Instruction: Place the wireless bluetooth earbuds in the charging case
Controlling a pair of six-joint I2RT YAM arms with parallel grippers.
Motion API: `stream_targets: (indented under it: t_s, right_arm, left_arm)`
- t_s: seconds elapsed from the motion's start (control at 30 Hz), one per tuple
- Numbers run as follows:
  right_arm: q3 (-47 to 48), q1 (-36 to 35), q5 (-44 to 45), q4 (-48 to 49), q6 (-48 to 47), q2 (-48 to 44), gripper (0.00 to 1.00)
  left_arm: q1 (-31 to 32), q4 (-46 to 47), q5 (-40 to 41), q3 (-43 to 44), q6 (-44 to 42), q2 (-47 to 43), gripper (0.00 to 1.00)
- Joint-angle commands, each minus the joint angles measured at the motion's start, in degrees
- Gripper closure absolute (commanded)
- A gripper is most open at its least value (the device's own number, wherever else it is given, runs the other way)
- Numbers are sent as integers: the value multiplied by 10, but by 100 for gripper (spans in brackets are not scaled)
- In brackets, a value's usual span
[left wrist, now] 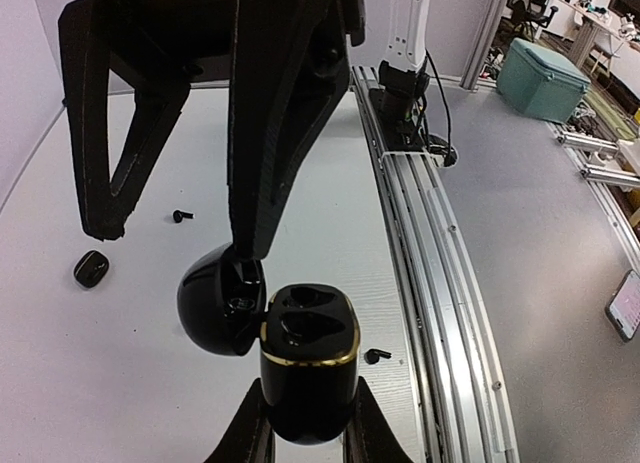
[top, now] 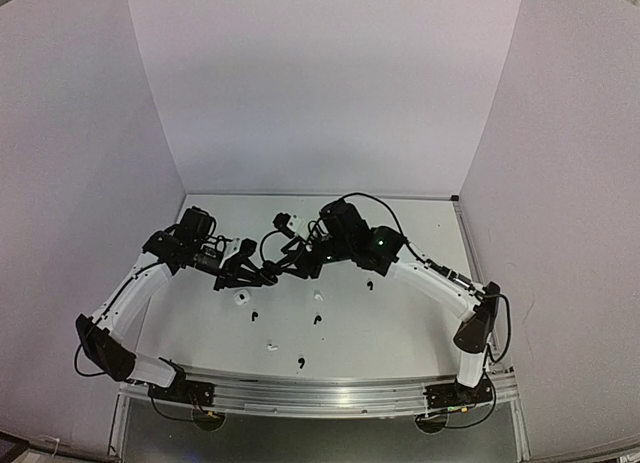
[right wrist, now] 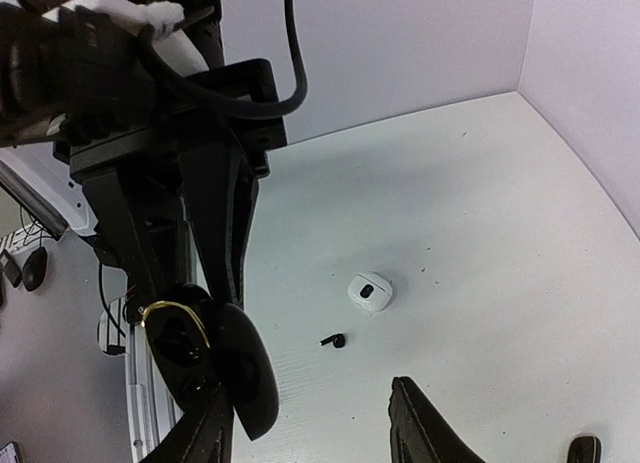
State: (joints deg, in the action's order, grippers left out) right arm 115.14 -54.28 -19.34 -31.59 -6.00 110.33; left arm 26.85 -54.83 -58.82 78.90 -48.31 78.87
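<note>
My left gripper [left wrist: 305, 423] is shut on a black charging case [left wrist: 310, 363] with a gold rim, held above the table. Its lid [left wrist: 215, 303] is swung open to the side and both sockets look empty. My right gripper [right wrist: 312, 428] is open, and one of its fingers [left wrist: 265, 133] rests its tip against the open lid. In the top view the two grippers meet at mid-table [top: 275, 273]. Black earbuds lie loose on the table [left wrist: 377, 356], [left wrist: 181, 216], [right wrist: 335, 340]. Several more buds show from above, such as a black one [top: 300, 362] and a white one [top: 270, 346].
A white case [right wrist: 370, 291] lies on the table next to a black bud. A closed black case [left wrist: 91, 269] lies farther off. The aluminium rail [left wrist: 440, 283] runs along the table's near edge. White walls enclose the other three sides.
</note>
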Motion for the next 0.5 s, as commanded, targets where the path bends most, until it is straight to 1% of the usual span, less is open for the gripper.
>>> stream_targets:
  t_s: [0.0,0.07,0.17,0.33,0.47]
  right_arm:
    - [38,3,-14,14,12,1,50]
    - [40,4,-18,13,13,1,49]
    - [33,6,-20,13,14,-1,48]
    - [42,6,-30,13,13,-4,46]
    - [34,6,-35,13,14,-14,39]
  left_arm:
    - [2,79,-24,-39,96,-30,100]
    - [2,131,-28,-64,144,-45,100]
    - [2,188,-28,-90,195,-58,100]
    - [2,219,-26,-102,251,-61,100]
    - [1,235,-25,-107,282,-59,100]
